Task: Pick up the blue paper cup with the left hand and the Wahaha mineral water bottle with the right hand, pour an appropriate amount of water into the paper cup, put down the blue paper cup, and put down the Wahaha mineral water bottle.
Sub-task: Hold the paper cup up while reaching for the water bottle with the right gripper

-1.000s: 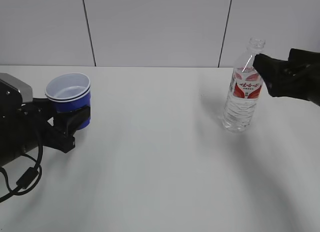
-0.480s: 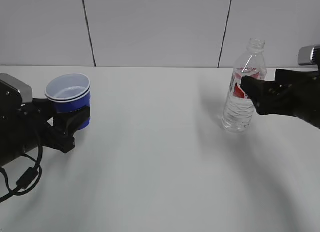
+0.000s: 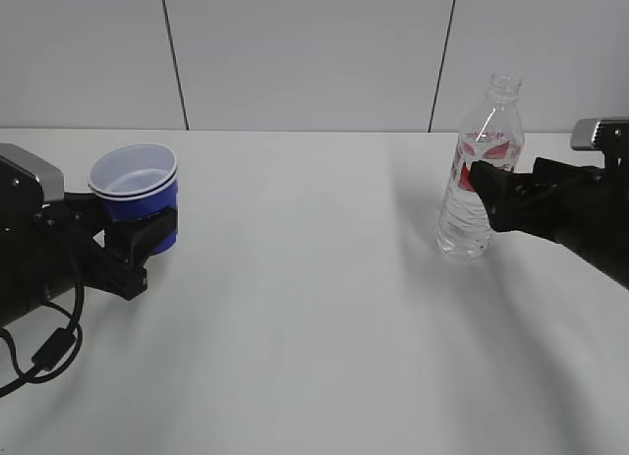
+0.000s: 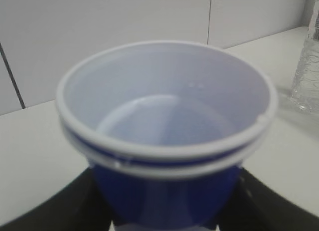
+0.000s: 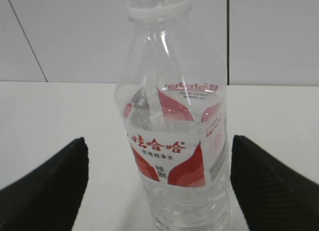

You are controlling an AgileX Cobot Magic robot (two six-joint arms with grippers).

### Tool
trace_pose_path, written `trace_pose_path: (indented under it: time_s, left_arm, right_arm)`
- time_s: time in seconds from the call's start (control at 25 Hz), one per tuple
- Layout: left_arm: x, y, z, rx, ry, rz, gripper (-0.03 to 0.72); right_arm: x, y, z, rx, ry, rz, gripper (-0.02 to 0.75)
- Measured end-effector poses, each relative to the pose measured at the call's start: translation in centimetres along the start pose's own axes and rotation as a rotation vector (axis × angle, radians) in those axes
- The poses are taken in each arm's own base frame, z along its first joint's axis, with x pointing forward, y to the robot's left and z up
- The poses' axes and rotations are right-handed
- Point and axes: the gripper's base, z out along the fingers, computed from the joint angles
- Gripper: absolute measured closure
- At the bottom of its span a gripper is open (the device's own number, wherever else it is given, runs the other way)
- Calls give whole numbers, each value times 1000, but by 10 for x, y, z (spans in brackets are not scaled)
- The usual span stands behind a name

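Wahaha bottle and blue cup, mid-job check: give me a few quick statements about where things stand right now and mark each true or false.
1. The left gripper is shut around the blue paper cup. True.
2. The Wahaha mineral water bottle lies on its side. False: it stands upright on the table.
3. The right gripper is clamped on the bottle. False: its fingers stand wide on either side.
4. The bottle has no cap. True.
5. The cup is full. False: it looks empty.

One blue paper cup [image 3: 135, 195] with a doubled rim, one Wahaha mineral water bottle [image 3: 479, 170], two end effectors.
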Motion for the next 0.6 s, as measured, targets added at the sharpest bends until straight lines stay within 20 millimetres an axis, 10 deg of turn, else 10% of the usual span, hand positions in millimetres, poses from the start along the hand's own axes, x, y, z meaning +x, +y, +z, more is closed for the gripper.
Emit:
trace_pose_path:
  time_s: [0.6]
  left_arm:
    - [0,0,0,-3,0,-1,261]
  right_arm:
    - [28,-7,11,46,-5,52,76]
